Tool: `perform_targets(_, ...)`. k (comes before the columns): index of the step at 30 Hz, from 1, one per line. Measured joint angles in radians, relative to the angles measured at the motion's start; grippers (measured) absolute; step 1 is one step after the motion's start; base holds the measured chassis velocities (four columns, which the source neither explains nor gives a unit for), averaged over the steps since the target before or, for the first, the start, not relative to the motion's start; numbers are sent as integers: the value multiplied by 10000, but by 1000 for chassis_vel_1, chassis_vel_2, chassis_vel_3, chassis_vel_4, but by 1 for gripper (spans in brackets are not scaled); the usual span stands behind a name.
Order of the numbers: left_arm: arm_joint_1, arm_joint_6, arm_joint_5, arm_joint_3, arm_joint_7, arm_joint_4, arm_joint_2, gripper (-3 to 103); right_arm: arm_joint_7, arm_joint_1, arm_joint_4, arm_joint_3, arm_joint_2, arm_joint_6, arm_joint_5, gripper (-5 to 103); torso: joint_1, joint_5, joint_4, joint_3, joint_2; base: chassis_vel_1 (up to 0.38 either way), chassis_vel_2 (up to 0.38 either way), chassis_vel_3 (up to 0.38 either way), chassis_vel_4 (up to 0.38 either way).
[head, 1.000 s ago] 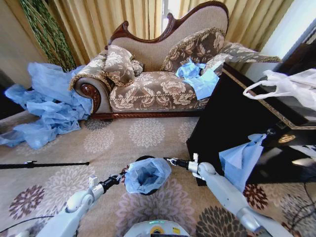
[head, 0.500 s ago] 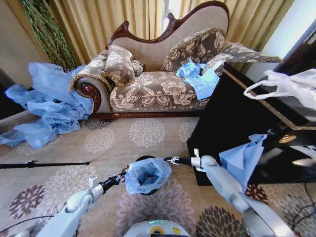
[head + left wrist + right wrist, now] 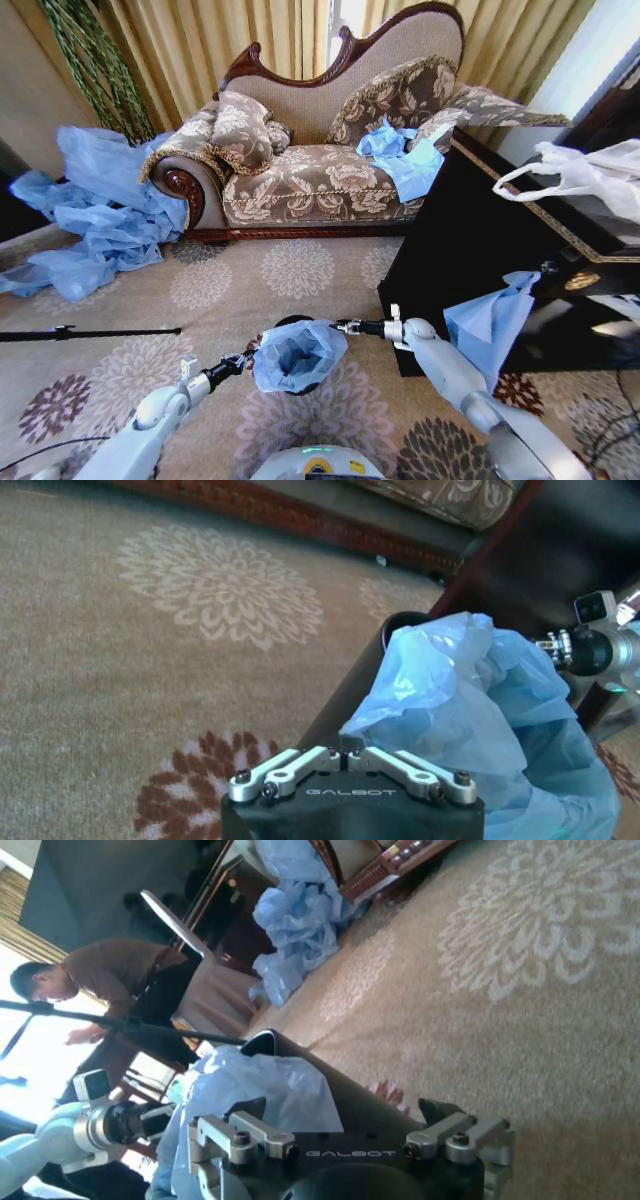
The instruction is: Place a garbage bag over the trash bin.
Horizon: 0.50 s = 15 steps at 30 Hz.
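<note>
**Bag on bin, both my grippers at the rim**

Bin (image 3: 300,385) stands on the carpet (image 3: 300,280) right in front of me, betw. my two arms. Bag (image 3: 296,354) is draped over its top: crinkled, light blue, mouth bunched & slack, covering most of the rim. A sliver of black rim shows at the far side, and in my L wrist view the bin's black wall (image 3: 345,697) is bare on the side facing away from the bag.

My left gripper (image 3: 247,357) is at the bag's L edge, fingers pinched together on the plastic. L wrist view shows them closed w/ a fold of bag (image 3: 470,705) coming up right at the tips.

My right gripper (image 3: 345,326) is at the opposite, far-R edge of the bag, touching or just beside the plastic. In R wrist view its fingers (image 3: 240,1132) stand apart, spread wide, w/ the bag (image 3: 260,1087) and black bin wall (image 3: 350,1099) just past them. Nothing clamped there as far as I can see.

Around: sofa (image 3: 320,160) well beyond the bin; dark cabinet (image 3: 480,240) to my R, near my R arm.
</note>
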Motion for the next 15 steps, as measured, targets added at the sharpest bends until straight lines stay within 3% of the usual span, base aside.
perform_targets(9, 24, -71, 12, -6, 24, 30, -4, 0, 293, -42, -98, 4, 184, 1, 64, 99, 0, 0, 1, 0, 0, 0, 0, 0, 0)
perform_targets(13, 13, -129, 16, -22, 26, 55, -11, 0, 483, -122, 54, -92, 163, -15, 386, 84, 0, 0, 0, 0, 0, 0, 0, 0, 0)
perform_targets(15, 10, -134, 16, -23, 26, 58, -12, 0, 490, -134, 75, -102, 161, -18, 406, 84, 0, 0, 0, 0, 0, 0, 0, 0, 0)
